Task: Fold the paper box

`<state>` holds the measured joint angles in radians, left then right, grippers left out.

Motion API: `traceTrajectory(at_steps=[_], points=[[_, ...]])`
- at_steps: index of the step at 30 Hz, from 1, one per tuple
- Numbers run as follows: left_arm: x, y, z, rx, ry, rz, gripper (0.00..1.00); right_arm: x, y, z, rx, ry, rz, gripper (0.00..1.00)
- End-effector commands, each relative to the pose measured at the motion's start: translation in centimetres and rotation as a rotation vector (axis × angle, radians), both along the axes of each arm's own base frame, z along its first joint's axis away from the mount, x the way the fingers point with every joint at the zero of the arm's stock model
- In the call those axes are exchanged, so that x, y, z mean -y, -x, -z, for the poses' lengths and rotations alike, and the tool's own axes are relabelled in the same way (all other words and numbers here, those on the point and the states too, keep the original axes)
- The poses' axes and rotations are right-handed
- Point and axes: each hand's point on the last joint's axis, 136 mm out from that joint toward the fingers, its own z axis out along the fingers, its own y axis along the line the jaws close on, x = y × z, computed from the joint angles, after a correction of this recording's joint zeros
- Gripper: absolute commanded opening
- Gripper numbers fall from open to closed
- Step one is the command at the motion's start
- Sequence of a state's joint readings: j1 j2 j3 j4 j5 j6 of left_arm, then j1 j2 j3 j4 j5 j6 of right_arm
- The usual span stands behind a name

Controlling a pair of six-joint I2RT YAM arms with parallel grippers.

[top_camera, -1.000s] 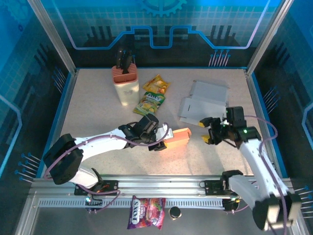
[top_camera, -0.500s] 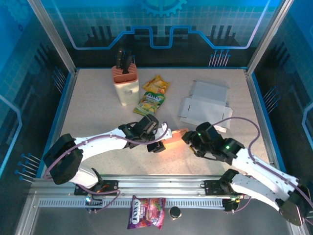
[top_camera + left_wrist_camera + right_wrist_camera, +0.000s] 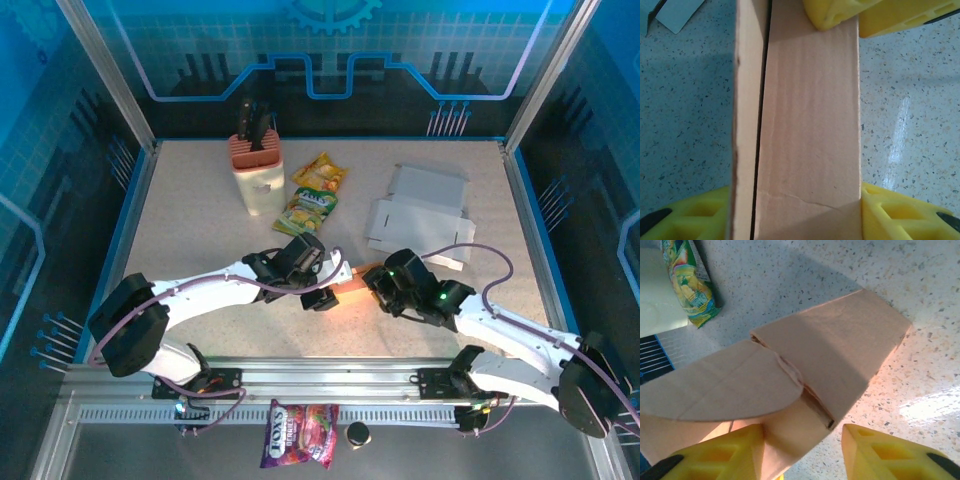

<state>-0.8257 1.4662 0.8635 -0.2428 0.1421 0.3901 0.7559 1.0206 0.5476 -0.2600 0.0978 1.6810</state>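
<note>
The paper box (image 3: 352,283), a tan cardboard carton, lies near the middle of the speckled table (image 3: 200,240), just in front of both arms, with one end towards each. The left end effector (image 3: 324,291) holds the box at its left end. In the left wrist view its yellow fingers (image 3: 902,215) press against the two long sides of the box (image 3: 810,115), so it is pinching the carton. A loose side panel stands just apart from the main body along a dark seam. The right end effector (image 3: 379,286) sits at the box's other end. In the right wrist view its jaws are spread around the near corner of the box (image 3: 840,355). One finger (image 3: 710,455) rests against the cardboard beneath a rounded flap (image 3: 725,390) that juts out sideways, and the other finger (image 3: 890,455) stands just clear of the corner with a sliver of table between them. Farther back, a knife block (image 3: 258,172) stands upright at the rear left, with two snack packets (image 3: 315,190) lying just beside it on its right. Flat cardboard sheets (image 3: 420,215) lie at the rear right, well apart from the box. A candy bag (image 3: 300,434) lies beyond the table's near edge, between the arm bases.
</note>
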Motion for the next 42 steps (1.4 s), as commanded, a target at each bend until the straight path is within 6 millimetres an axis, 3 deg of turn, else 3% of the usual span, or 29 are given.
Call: traceTrajectory(at_steps=[1, 7, 12, 19, 25, 29, 34, 42], points=[[0.5, -0.7, -1.1, 0.004, 0.018, -0.017, 0.51, 0.7, 1.2, 2.0, -0.075, 0.047, 0.017, 0.39], [0.7, -0.5, -1.2, 0.004, 0.016, -0.008, 0.51, 0.3, 1.7, 2.2, -0.122, 0.073, -0.002, 0.32], [0.7, -0.6, -1.3, 0.012, 0.012, -0.007, 0.46, -0.2, 1.7, 1.4, -0.121, 0.068, -0.026, 0.32], [0.1, 0.0, -1.2, 0.019, -0.005, 0.023, 0.40, 0.8, 0.9, -3.1, 0.047, 0.141, -0.168, 0.46], [-0.5, 0.5, -1.0, 0.026, -0.023, 0.050, 0.40, 4.5, 0.2, -8.3, 0.339, 0.295, -0.407, 0.47], [-0.8, 0.6, -0.8, 0.023, -0.030, 0.054, 0.40, 5.8, 0.0, -8.5, 0.413, 0.331, -0.571, 0.45], [-1.0, 0.7, -0.8, 0.022, -0.031, 0.057, 0.40, 4.8, -0.4, -8.1, 0.406, 0.359, -0.781, 0.37], [-1.1, 0.5, -0.8, 0.018, -0.037, 0.050, 0.41, 4.1, -0.4, -7.0, 0.390, 0.431, -0.936, 0.39]])
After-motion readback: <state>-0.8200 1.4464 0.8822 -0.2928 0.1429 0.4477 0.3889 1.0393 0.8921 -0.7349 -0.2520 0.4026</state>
